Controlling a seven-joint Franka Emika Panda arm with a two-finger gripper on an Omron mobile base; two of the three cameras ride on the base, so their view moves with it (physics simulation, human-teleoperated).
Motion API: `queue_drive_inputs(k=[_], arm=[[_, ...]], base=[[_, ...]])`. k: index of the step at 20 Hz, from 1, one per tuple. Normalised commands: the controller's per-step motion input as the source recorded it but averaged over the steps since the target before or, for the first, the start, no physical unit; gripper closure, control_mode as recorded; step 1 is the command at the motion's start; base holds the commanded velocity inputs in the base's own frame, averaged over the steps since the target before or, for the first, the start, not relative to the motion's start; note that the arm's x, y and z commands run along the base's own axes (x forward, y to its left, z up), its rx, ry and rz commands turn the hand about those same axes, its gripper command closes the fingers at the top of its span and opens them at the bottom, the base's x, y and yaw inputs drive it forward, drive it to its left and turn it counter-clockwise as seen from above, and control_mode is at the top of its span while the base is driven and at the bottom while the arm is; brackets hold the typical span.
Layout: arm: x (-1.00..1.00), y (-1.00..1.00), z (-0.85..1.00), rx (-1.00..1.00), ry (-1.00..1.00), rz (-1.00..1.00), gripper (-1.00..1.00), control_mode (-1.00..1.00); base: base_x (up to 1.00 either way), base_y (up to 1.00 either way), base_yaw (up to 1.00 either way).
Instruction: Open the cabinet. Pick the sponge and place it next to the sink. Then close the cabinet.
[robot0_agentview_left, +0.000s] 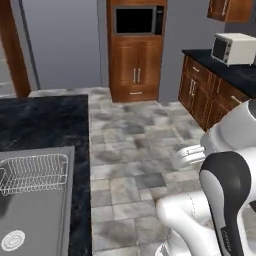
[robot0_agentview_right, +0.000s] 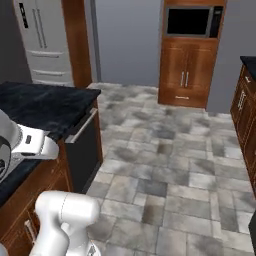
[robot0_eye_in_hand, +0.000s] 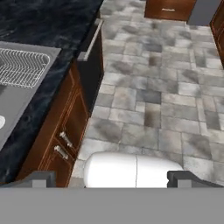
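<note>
The sink (robot0_agentview_left: 42, 217) is a grey steel basin set into the black island counter (robot0_agentview_left: 45, 122) at the lower left, and it also lies at the left of the hand view (robot0_eye_in_hand: 19, 103). My gripper (robot0_eye_in_hand: 111, 177) hangs open over the floor to the right of the island, its dark fingertips (robot0_eye_in_hand: 43, 177) far apart with nothing between them. A reddish-brown wall cabinet (robot0_agentview_left: 236, 9) with a vertical silver handle is cut off by the top right corner, and its door looks shut. The sponge is out of view.
A wire rack (robot0_agentview_left: 32, 172) sits in the sink. A dark dishwasher front with a bar handle (robot0_agentview_right: 82, 125) faces the grey tiled floor (robot0_agentview_left: 135, 150). A tall wood unit holds a built-in microwave (robot0_agentview_left: 137, 20). A white oven (robot0_agentview_left: 234, 48) stands on the right counter, and a fridge (robot0_agentview_right: 42, 40) is at the far left.
</note>
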Motion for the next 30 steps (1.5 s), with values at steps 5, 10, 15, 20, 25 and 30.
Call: queue_drive_inputs(k=[5, 10, 15, 20, 25, 30], arm=[[0.00, 0.00, 0.00, 0.00, 0.00, 0.00, -1.00, 1.00], [0.00, 0.00, 0.00, 0.00, 0.00, 0.00, -1.00, 1.00], [0.00, 0.00, 0.00, 0.00, 0.00, 0.00, -1.00, 1.00], [0.00, 0.00, 0.00, 0.00, 0.00, 0.00, -1.00, 1.00], [0.00, 0.00, 0.00, 0.00, 0.00, 0.00, -1.00, 1.00], [0.00, 0.00, 0.00, 0.00, 0.00, 0.00, -1.00, 1.00]], base=[[0.00, 0.00, -0.90], [-0.05, 0.00, -0.90], [-0.02, 0.00, -0.91], [0.00, 0.00, -0.91], [0.15, -0.03, -0.79], [0.48, -0.56, -0.04]])
